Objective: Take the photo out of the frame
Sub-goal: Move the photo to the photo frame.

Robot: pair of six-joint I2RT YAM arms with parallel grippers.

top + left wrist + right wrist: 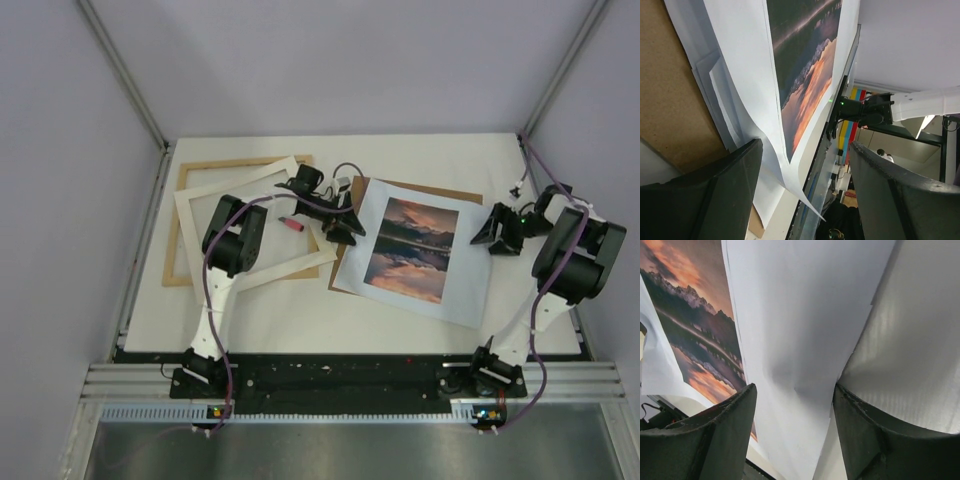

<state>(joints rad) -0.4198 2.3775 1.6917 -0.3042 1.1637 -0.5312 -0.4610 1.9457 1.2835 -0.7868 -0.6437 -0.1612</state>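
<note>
The photo (415, 250), a white sheet with an orange-and-blue mountain sunset, lies right of centre on a brown backing board (452, 190). The light-wood frame (240, 163) lies at the left with its white mat (250, 182) skewed across it. My left gripper (340, 225) is at the photo's left edge. In the left wrist view it (806, 145) is open, with a curled corner of the photo (805, 75) rising between the fingers. My right gripper (495, 235) is at the photo's right edge. There it (795, 387) is open, straddling the photo's white margin (800, 315).
A small red object (292, 224) lies on the table inside the frame's opening. Grey walls close in the table at the left, right and back. The black rail (330, 370) with both arm bases runs along the near edge.
</note>
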